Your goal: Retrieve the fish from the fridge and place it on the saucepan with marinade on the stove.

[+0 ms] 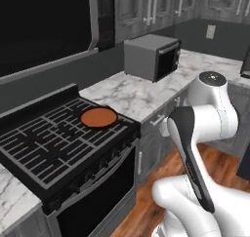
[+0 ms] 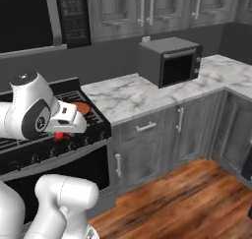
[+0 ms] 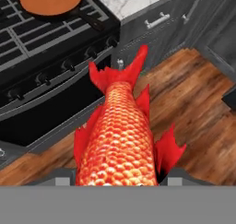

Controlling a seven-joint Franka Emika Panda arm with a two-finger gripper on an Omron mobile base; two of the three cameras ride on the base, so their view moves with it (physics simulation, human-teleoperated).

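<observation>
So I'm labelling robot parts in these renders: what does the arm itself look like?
The arm is built of glossy white rounded shells, with a long black panel down one link and dark grey discs capping its joints. No cables show. At the hand, the fingers are small dark grey blocks.

Arm [image 1: 195, 148] bent fwd, end effector [image 3: 117, 181] clamped on fish [image 3: 120, 140], low.
</observation>
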